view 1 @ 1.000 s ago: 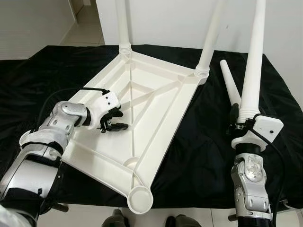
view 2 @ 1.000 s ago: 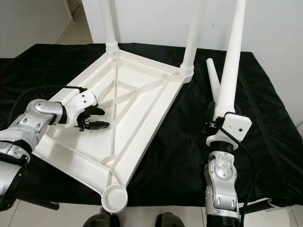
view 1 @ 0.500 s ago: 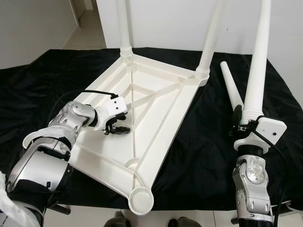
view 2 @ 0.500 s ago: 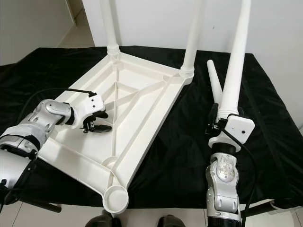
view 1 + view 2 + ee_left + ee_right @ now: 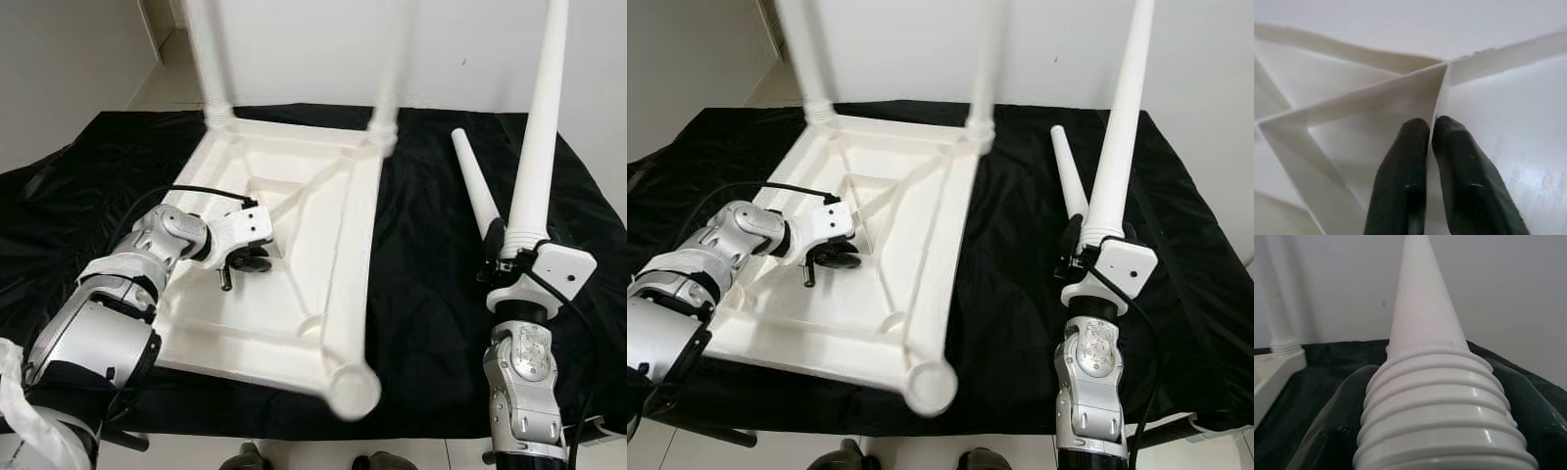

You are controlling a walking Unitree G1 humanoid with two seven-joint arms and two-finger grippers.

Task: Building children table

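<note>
The white table top (image 5: 323,211) lies upside down on the black cloth, with two white legs (image 5: 210,59) (image 5: 391,69) standing in its far corners. My left gripper (image 5: 240,269) is shut on a thin rib (image 5: 1439,93) of the underside, its fingers (image 5: 1405,166) pinching the rib from both sides. At the right, my right gripper (image 5: 493,247) is shut on a third leg (image 5: 539,127), held slanting forward with its threaded end (image 5: 1440,401) between the fingers. A fourth leg (image 5: 474,186) lies loose on the cloth behind it.
Black cloth (image 5: 431,294) covers the work table right up to its near edge. The table top's near corner socket (image 5: 353,390) sits close to that edge. A white wall stands behind, and pale floor shows at the far left.
The table top has turned on the cloth: its near corner swung right and its far legs swung left, with my left gripper on the rib. The right arm keeps its leg slanting forward.
</note>
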